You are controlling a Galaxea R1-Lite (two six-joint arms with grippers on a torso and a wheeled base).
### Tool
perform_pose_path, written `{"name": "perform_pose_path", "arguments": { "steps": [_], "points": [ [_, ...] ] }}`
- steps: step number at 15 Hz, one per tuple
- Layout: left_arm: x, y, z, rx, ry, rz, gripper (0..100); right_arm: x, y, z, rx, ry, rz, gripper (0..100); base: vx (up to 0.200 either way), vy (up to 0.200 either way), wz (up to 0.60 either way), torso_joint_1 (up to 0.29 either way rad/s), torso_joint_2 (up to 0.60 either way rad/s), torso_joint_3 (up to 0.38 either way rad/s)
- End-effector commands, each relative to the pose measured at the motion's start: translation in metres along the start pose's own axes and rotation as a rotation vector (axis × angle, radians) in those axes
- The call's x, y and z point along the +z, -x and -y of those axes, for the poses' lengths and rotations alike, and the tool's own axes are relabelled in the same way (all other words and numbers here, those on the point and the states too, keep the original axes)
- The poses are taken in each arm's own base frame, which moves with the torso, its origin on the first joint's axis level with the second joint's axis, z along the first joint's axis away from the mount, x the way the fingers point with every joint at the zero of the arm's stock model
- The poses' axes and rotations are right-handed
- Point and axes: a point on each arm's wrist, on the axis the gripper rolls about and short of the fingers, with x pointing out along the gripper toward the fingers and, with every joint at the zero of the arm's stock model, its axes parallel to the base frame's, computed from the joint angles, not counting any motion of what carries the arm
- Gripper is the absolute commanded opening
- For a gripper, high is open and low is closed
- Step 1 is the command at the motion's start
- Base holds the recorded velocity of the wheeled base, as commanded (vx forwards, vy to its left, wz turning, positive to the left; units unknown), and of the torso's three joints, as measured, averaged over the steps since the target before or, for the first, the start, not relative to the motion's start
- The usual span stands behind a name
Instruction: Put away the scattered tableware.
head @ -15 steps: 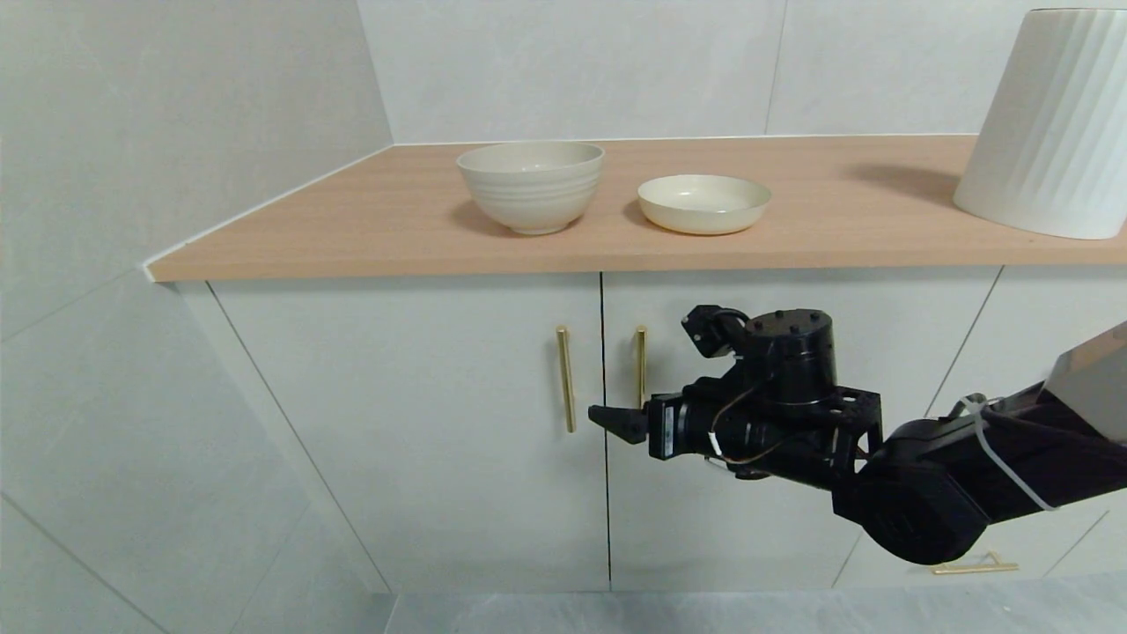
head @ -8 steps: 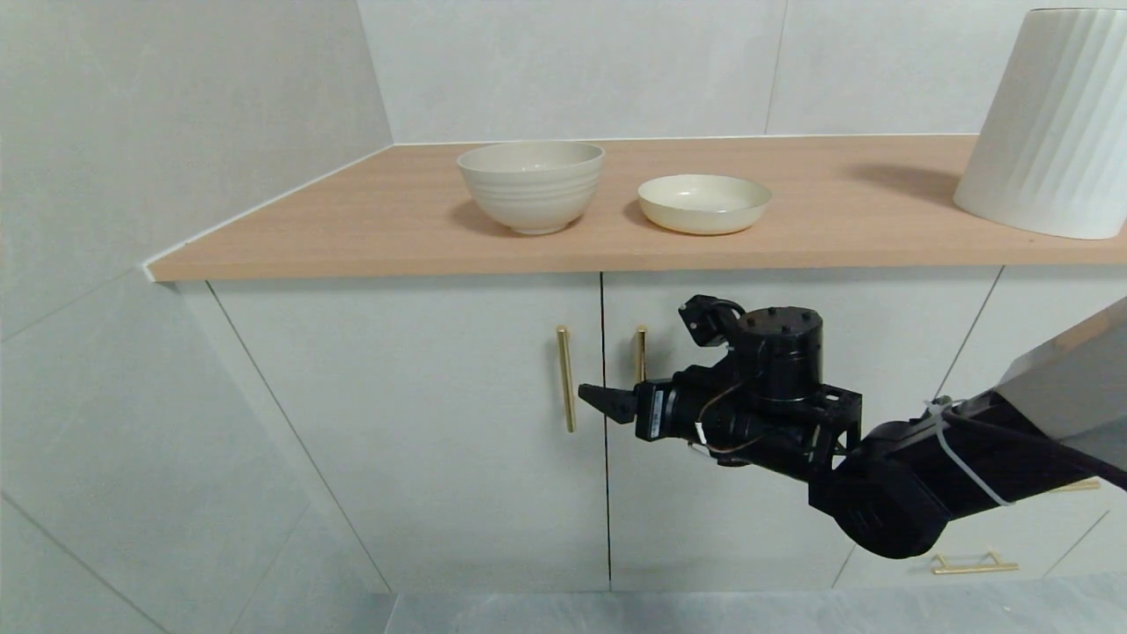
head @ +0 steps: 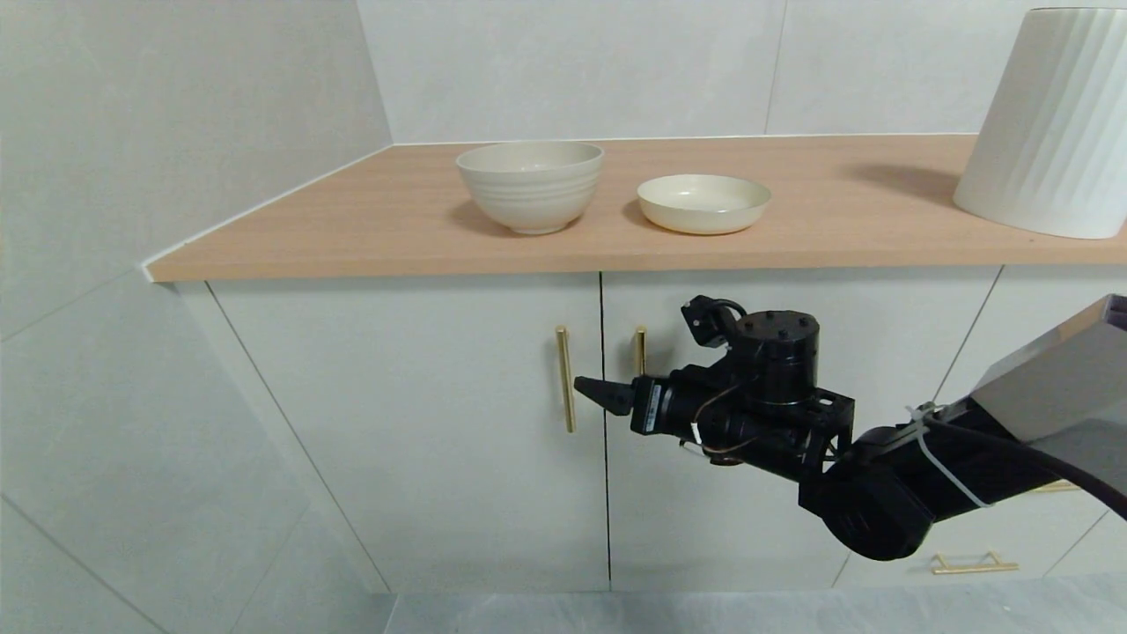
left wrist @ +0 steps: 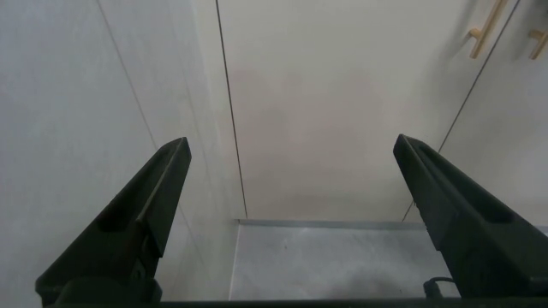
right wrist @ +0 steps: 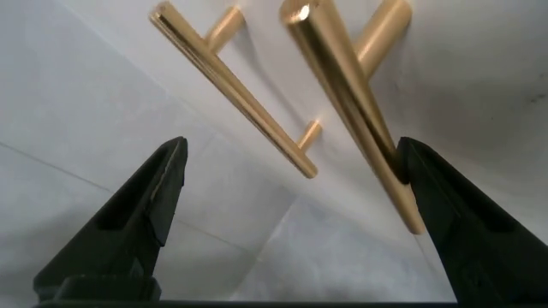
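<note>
A deep cream ribbed ceramic bowl and a shallow cream ceramic dish stand side by side, a little apart, on the light wooden table; the bowl is on the left. Far to the right on the same table stands a tall white fluted shade-like object, well apart from both.

Below the table are pale grey cabinet doors with two upright brass bar handles, the left handle and the right handle, on either side of the seam between them. The right pincer hangs in front of that seam, its tip between the two handles and just beside the left one. Its fingers are spread open, with both brass bars seen between them; one bar lies close against a finger, and I cannot tell whether they touch.

The left pincer is open and holds nothing, facing a cabinet front and the grey floor.
</note>
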Motion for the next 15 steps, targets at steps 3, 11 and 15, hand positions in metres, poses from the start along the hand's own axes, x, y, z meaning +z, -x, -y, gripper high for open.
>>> {"name": "perform_pose_path", "arguments": {
  "steps": [3,11,15],
  "points": [
    [0.0,0.0,0.0,0.001,0.001,0.0,100,0.004,0.008,-0.013,0.074,-0.05,-0.019,100,0.0,0.0,0.0,0.0,0.0,0.0],
    [0.0,0.0,0.0,0.001,0.001,0.0,100,0.002,0.064,-0.029,0.219,-0.049,-0.133,100,0.0,0.0,0.0,0.0,0.0,0.0],
    [0.022,0.007,0.0,-0.001,0.018,0.088,100,-0.004,0.084,-0.033,0.254,-0.051,-0.171,100,0.0,0.0,0.0,0.0,0.0,0.0]
  ]
}}
